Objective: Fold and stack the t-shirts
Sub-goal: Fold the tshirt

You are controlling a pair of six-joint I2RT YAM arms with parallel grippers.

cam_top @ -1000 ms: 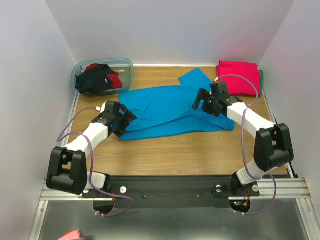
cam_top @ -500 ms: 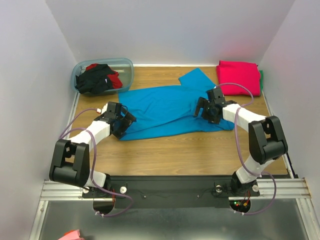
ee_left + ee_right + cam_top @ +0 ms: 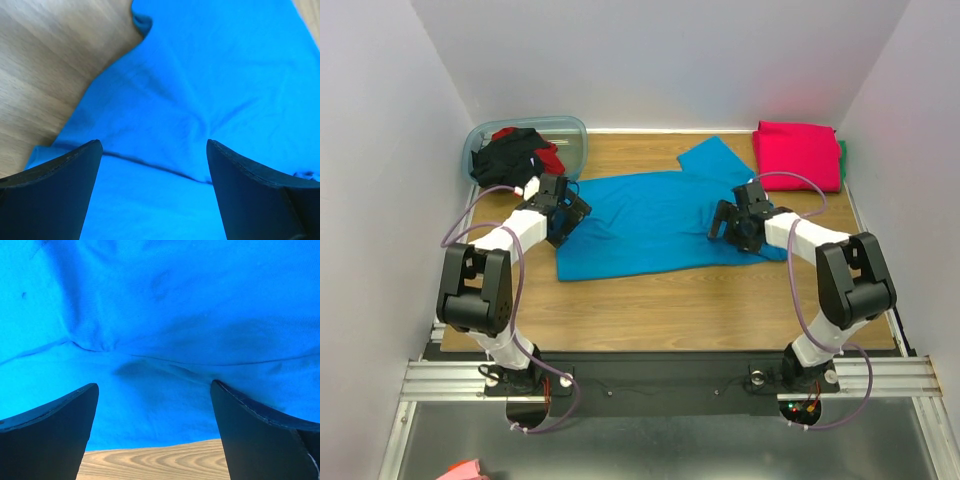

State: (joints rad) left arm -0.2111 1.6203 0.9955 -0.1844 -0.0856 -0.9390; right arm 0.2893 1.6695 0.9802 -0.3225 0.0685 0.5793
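The turquoise-blue t-shirt (image 3: pixel 655 218) lies spread on the wooden table, one sleeve pointing to the back. My left gripper (image 3: pixel 565 212) is open over the shirt's left edge; in its wrist view the cloth (image 3: pixel 200 90) fills the gap between the fingers. My right gripper (image 3: pixel 728 222) is open over the shirt's right part; its wrist view shows the cloth (image 3: pixel 165 315) with a fold line and bare wood below. The magenta-pink shirt (image 3: pixel 798 155) lies folded at the back right. Black and red shirts (image 3: pixel 515 157) are bunched in the tub.
A translucent blue-grey plastic tub (image 3: pixel 572 132) stands at the back left corner. White walls enclose the table on three sides. A green edge (image 3: pixel 842 152) shows beside the pink shirt. Bare wood (image 3: pixel 670 310) lies in front of the blue shirt.
My left gripper has moved back along the shirt's left edge. My right gripper has come down onto the shirt. The shirt's near hem looks tidier.
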